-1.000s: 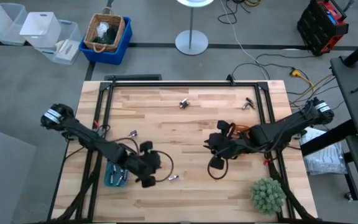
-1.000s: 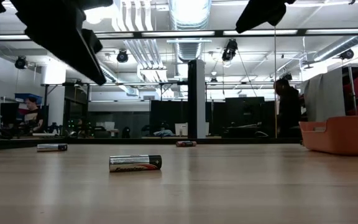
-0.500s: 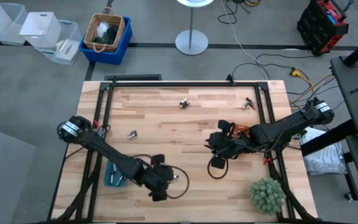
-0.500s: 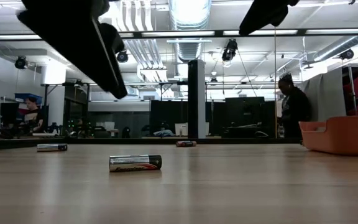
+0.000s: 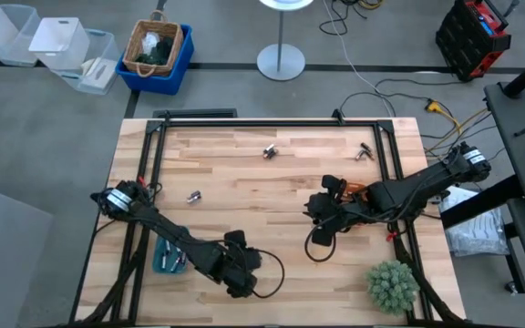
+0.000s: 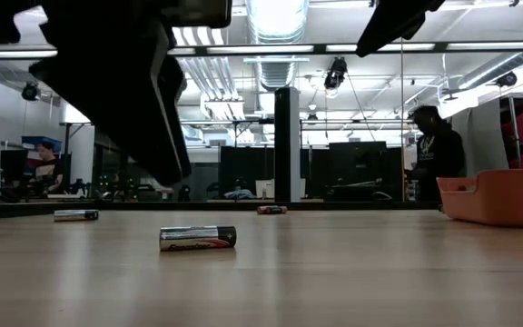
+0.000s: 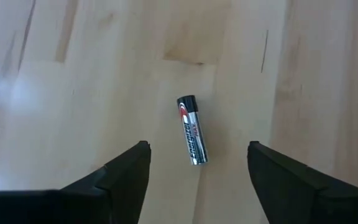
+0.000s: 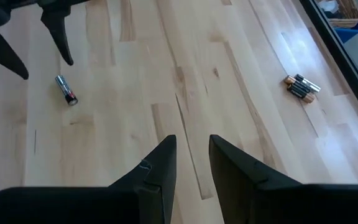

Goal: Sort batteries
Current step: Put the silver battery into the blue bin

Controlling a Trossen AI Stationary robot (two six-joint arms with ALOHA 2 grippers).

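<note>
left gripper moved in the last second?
Yes. The left gripper has moved right, away from the teal tray, toward the table's near edge, over a battery, fingers open.

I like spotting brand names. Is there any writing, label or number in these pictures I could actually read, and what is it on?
None can be read.
Battery nearest the low camera: lettering on its label, too blurred.
Same battery below the left claw: printing too small.
Battery cluster: markings unreadable.

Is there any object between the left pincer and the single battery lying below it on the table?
Nothing visible does. In the left wrist view the left pincer is open, and the battery lies alone on the bare wooden table, framed between its two fingers. No other thing lies near it there.
</note>
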